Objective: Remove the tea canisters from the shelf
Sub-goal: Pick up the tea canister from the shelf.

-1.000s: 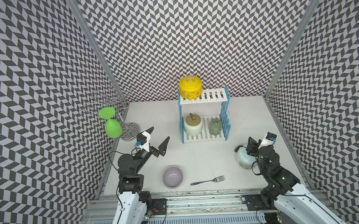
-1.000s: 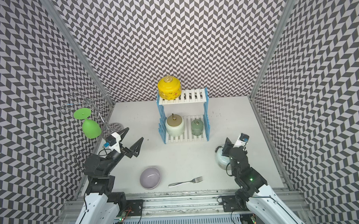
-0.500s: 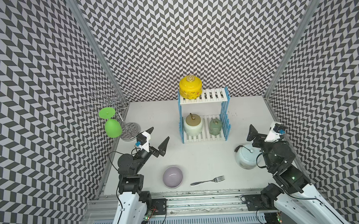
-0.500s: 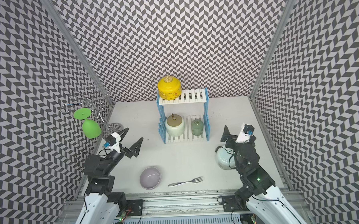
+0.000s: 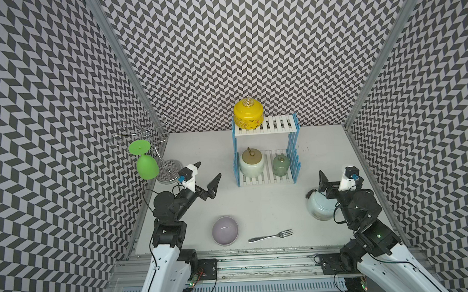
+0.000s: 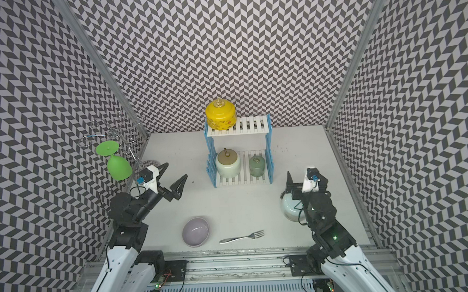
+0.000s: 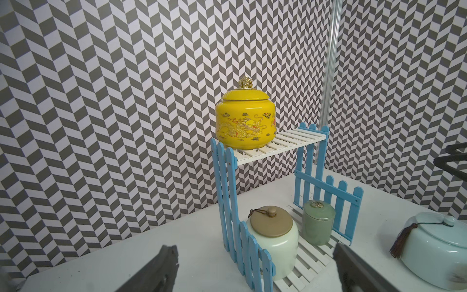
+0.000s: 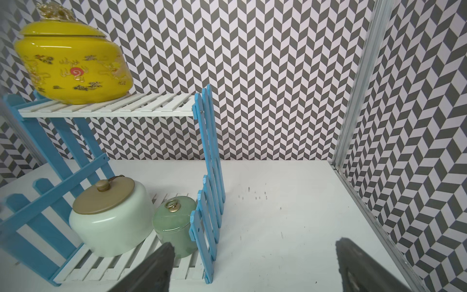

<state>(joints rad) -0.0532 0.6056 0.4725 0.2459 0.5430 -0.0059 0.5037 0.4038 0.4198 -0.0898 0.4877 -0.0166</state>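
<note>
At the far middle of the desk [image 5: 257, 205] stood the shelf [image 5: 278, 124], the yellow canister [image 5: 248, 117] on the left of its top tier. Near right, the pale blue canister [image 5: 318, 206] sat on the desk, off the shelf. The cream canister [image 5: 251, 163] and the grey-green canister [image 5: 280, 165] shared the bottom tier. The right tool [image 8: 254, 242] and the left tool [image 5: 209, 169] both gaped, released and empty, facing the shelf, likely ready for another pick.

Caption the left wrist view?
Yellow canister on shelf top; cream canister, grey-green canister below; pale blue canister on table.
</note>
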